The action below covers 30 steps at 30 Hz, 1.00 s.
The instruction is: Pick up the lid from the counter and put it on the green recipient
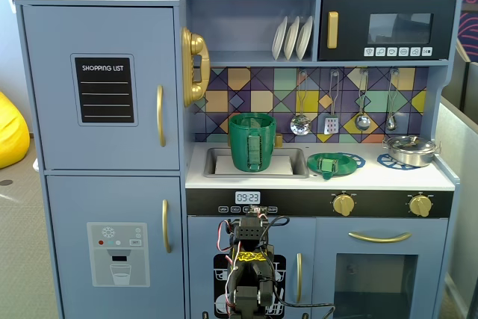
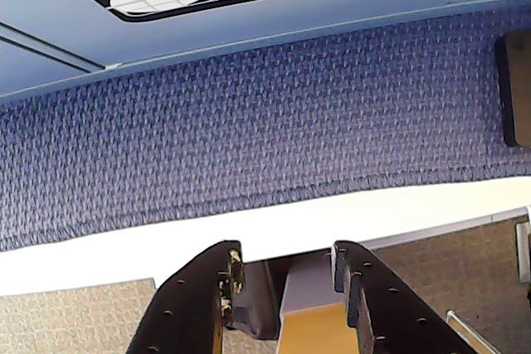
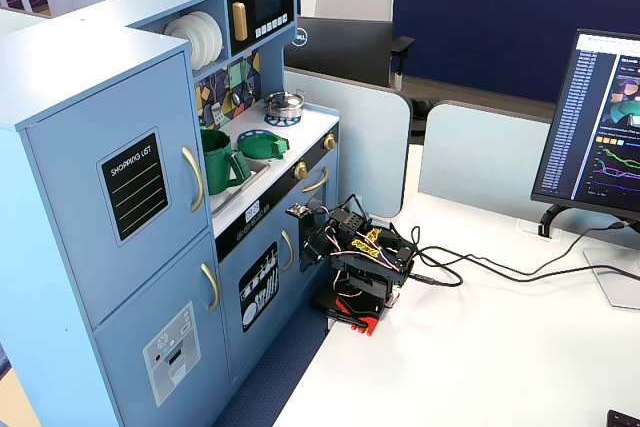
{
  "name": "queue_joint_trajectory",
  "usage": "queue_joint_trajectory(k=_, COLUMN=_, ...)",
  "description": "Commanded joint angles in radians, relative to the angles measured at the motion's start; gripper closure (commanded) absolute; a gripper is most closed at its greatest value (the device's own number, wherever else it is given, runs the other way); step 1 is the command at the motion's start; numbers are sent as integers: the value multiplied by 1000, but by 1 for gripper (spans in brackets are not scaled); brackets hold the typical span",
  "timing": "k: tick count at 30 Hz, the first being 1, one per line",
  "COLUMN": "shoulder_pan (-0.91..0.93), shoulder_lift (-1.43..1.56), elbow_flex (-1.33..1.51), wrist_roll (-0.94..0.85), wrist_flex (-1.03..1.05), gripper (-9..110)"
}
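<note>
Gripper [image 2: 286, 275] jaws apart, empty, over ribbed blue carpet [image 2: 249, 138]. Flat round lid [image 1: 331, 163] beside tall pot [image 1: 252, 142]; wrist view misses both.

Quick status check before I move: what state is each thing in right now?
lid: on the counter over a blue burner ring, tilted, not yet picked up
green recipient: upright in the sink, open, no lid on it
silver pot: on the right burner, covered
tool: open, empty, low in front of the toy kitchen
plates: upright on the shelf
cabinet doors: closed
</note>
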Motion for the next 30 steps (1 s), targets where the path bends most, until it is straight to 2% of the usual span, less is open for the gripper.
queue_joint_trajectory(k=1, shoulder_pan=71, shoulder_lift=-6, elbow_flex=18, wrist_roll=-26, wrist_flex=176, gripper=101)
queue_joint_trajectory(k=13, shoulder_pan=101, shoulder_lift=-9, elbow_flex=17, wrist_roll=-31, wrist_flex=129, gripper=101)
queue_joint_trajectory(k=20, shoulder_pan=414, shoulder_lift=-230, elbow_flex=-350, wrist_roll=-167, wrist_flex=-371, gripper=100)
queue_joint_trajectory(k=25, shoulder_pan=560, shoulder_lift=-336, elbow_flex=-526, wrist_roll=-170, wrist_flex=-807, gripper=75)
queue_joint_trajectory(k=28, shoulder_pan=595, shoulder_lift=-359, elbow_flex=-515, wrist_roll=-161, wrist_flex=-1043, gripper=65)
queue_joint_trajectory(k=30, shoulder_pan=598, shoulder_lift=-385, elbow_flex=-511, wrist_roll=-161, wrist_flex=-1146, gripper=63)
